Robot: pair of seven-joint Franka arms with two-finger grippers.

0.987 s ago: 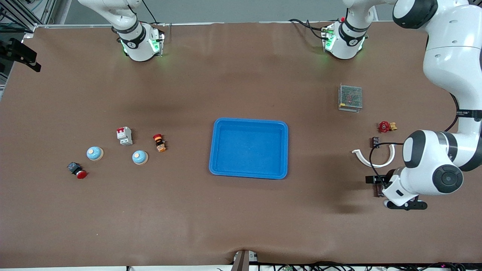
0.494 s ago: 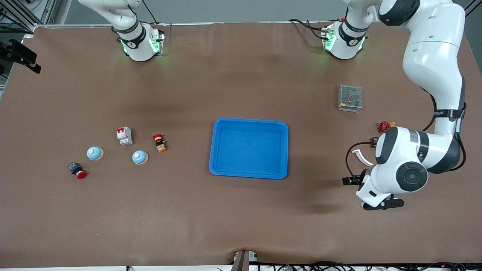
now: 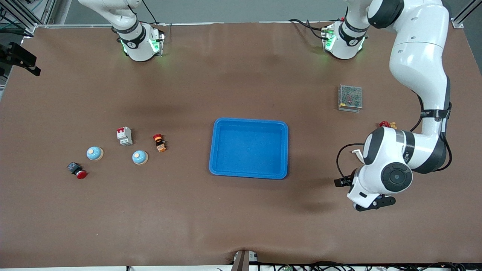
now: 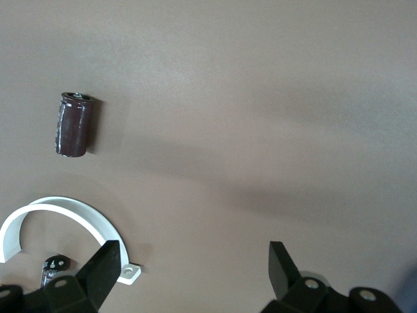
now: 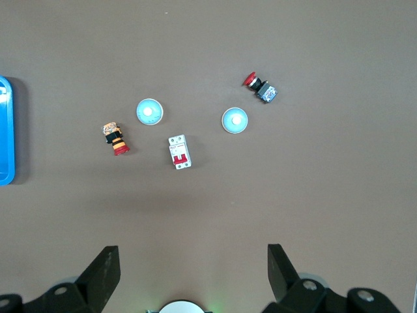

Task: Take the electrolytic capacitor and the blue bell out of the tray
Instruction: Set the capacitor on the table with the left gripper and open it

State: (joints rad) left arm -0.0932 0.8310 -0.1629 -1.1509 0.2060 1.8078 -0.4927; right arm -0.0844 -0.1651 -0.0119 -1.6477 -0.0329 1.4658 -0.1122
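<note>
Electrolytic capacitor (image 4: pixel 73 124) first: you can see it only in the left wrist view, a small dark brown can lying on its side on the bare table, not in the tray. It lies toward the left arm's end of the table, close to a white curved clip (image 4: pixel 58 222). I think it is light, hard and smooth, and it may roll. If you must pick it up, pinch it across its round body, in the middle. The left gripper (image 4: pixel 192 274) hangs over the table just beside it, with its fingers wide apart and nothing in them.

Next comes the tray (image 3: pixel 248 122), in the middle of the table. It has nothing in it, so to me the job does not look done yet.

Two blue bells sit on the table toward the right arm's end, well apart from the tray: one blue bell (image 3: pixel 139 157) nearer to it, the other bell (image 3: pixel 94 153) nearer the table's end. A bell is likely hard and light with a smooth dome, so hold it low across its wide base.

The right gripper (image 5: pixel 192 274) waits high over these things, fingers apart and empty.

Farther off stands a small mesh box (image 3: pixel 350 97); what is inside I cannot tell.
</note>
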